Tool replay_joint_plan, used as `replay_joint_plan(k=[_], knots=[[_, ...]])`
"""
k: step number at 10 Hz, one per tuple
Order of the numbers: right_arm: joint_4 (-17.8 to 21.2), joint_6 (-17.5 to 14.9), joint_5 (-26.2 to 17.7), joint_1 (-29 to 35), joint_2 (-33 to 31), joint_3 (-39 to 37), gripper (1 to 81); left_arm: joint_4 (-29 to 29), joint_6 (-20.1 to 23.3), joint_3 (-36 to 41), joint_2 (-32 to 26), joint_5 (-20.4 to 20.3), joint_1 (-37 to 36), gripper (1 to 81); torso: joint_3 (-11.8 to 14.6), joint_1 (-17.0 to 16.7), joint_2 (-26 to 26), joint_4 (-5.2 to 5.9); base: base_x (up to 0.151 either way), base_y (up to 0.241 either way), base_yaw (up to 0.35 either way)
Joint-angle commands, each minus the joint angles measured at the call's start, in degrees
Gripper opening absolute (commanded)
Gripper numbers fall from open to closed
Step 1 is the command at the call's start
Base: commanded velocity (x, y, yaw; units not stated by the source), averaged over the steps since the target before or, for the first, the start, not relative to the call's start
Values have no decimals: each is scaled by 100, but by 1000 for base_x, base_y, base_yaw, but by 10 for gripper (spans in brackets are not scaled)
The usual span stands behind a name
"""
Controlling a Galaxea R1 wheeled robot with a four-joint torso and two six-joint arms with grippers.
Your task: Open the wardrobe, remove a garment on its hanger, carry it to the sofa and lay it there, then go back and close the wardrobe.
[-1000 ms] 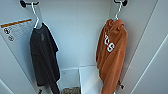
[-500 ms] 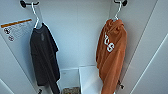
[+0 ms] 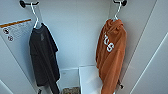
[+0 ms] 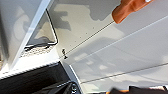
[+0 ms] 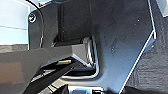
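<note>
So the burnt-orange fleecy hooded top [image 3: 111, 56] with big white letters on the chest hangs on the right side of the open white wardrobe [image 3: 80, 35], long axis straight up and down, hood at the top and hem dropping to the bottom edge of the head view. Its lettered front faces toward the middle of the cabinet and its far side sits right up against the right inner wall, so there's next to no room on that side. It hangs from a thin white hanger [image 3: 117, 11] whose slim hook goes up onto a dark rail fitting [image 3: 120, 2] at the top right. Between it and the dark grey-black T-shirt [image 3: 43, 58] on the left there's a wide open gap of plain white back panel, that's the free room. The T-shirt has its own white hanger [image 3: 35, 15] on another dark fitting. A white open door with an orange-striped label [image 3: 15, 27] stands at the left, and a white shelf block [image 3: 88, 78] sits low down between the clothes. In the left wrist view an orange bit of the top shows near one corner, well apart from the camera, over white panels. Can't tell if either gripper is spread or closed.
</note>
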Motion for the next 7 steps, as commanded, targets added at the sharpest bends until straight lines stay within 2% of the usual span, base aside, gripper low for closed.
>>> replay_joint_plan(k=[1,3,5,7], knots=[[-26,4,-277,184,32,45,811,-115,29,1017,-1120,329,-1570,811,0,0,0,0,0,0,0],[-35,4,-259,176,40,54,811,-167,-15,1185,-998,601,-1992,811,-2,0,2,0,0,0,0],[-44,12,-259,193,40,54,811,-351,-15,1158,-700,1083,-2520,811,-5,0,2,0,0,0,0],[-44,21,-259,211,40,28,811,-623,-15,1167,-418,1199,-3038,811,-7,2,2,-2,0,0,0]])
